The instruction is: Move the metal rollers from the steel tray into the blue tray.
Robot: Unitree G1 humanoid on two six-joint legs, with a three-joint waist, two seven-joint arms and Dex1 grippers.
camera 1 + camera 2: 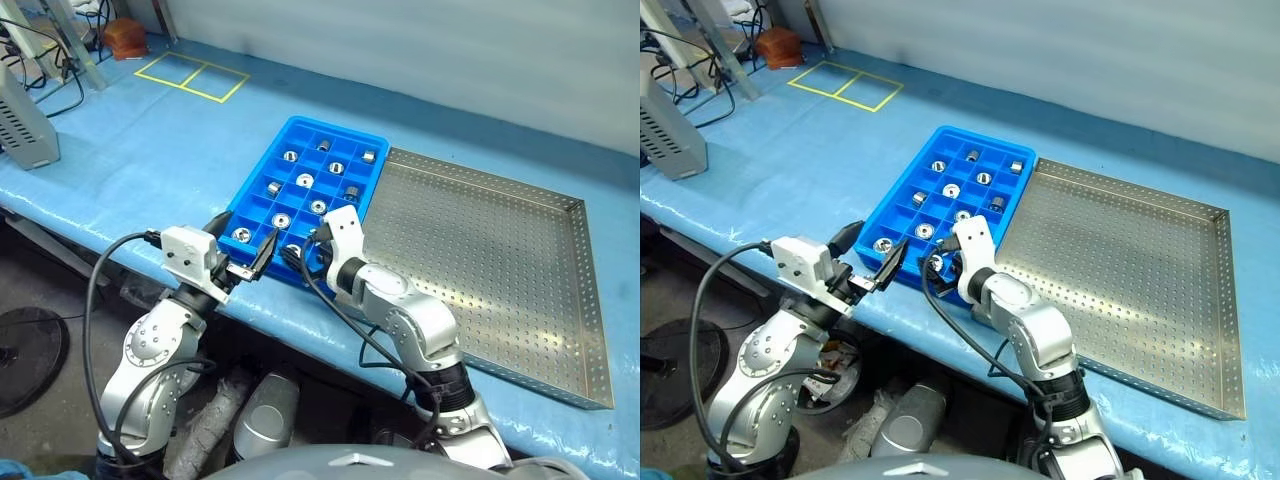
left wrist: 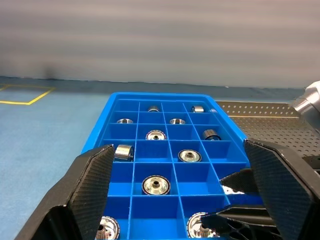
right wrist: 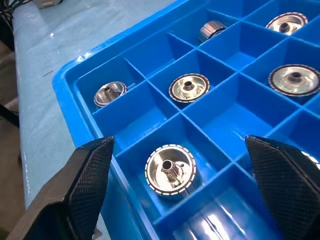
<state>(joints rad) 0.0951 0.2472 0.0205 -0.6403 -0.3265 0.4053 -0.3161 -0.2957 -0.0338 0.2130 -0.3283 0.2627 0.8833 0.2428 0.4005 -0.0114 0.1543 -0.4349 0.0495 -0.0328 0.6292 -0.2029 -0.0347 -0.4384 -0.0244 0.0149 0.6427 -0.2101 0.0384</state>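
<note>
The blue tray (image 1: pixel 258 170) lies on the table with several metal rollers (image 1: pixel 305 181) in its square compartments. To its right lies the steel tray (image 1: pixel 480 260), perforated floor showing. My left gripper (image 1: pixel 243 240) hovers open at the blue tray's near left corner, pointing along the tray (image 2: pixel 100 135). My right gripper (image 1: pixel 303 250) is open over the near edge of the blue tray. In the right wrist view its fingers (image 3: pixel 85 185) stand wide on either side of one roller (image 3: pixel 170 170), which rests in a compartment and is not gripped.
A blue sheet (image 1: pixel 130 170) covers the table; its front edge runs just under both grippers. A grey box (image 1: pixel 25 125) with cables stands far left. Yellow tape squares (image 1: pixel 195 75) mark the back left.
</note>
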